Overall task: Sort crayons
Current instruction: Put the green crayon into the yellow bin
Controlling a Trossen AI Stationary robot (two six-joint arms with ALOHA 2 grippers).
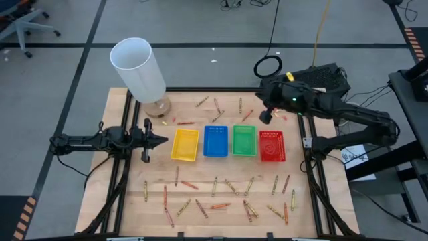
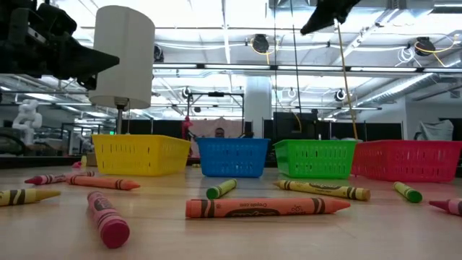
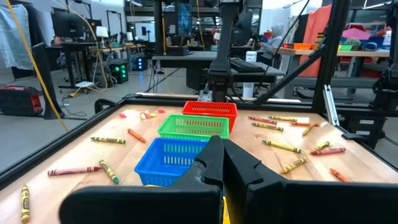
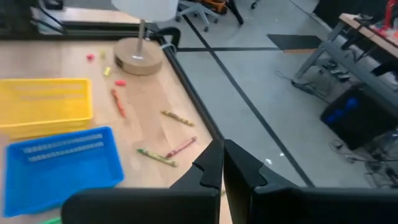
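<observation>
Orange crayon shows an unreadable label (both grippers' fingers pressed together, empty).

Overhead looks down at a slant, low view level; both share the blue tray

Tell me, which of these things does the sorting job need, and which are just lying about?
For the job:
- crayons scattered over the table
- yellow tray, blue tray, green tray, red tray
- left gripper and right gripper, both shut and holding nothing

Just there:
- white lamp
- tiny pink scraps
</observation>
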